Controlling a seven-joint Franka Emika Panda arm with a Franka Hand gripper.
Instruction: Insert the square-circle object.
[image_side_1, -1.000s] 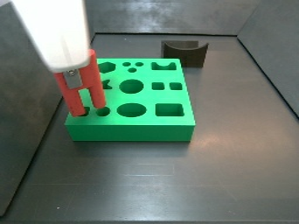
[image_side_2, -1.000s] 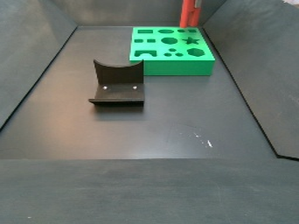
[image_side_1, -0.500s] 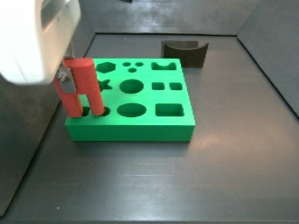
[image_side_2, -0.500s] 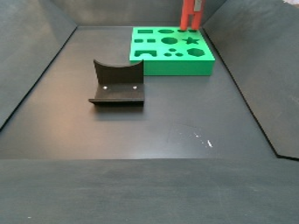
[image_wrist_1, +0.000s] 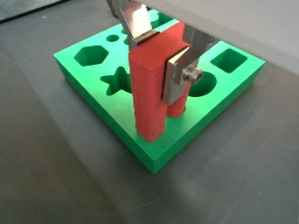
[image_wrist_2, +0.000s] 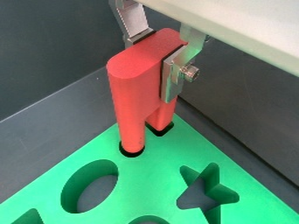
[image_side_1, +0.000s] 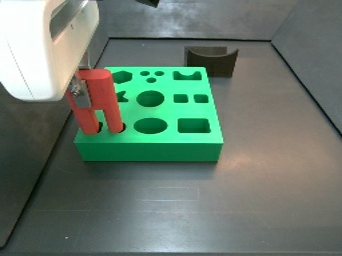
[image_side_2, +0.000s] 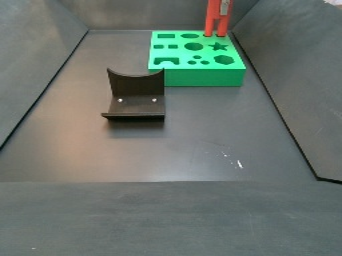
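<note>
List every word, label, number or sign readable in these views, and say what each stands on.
None: no readable text on the green board, the red piece held in the gripper at the board's corner, the black curved holder on the floor, or the white arm housing.

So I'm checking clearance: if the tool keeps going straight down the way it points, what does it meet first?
Likely the green board: the tool grips a red bar whose lower end already sits at a board hole, so the fingers would probably reach the board's top.
</note>
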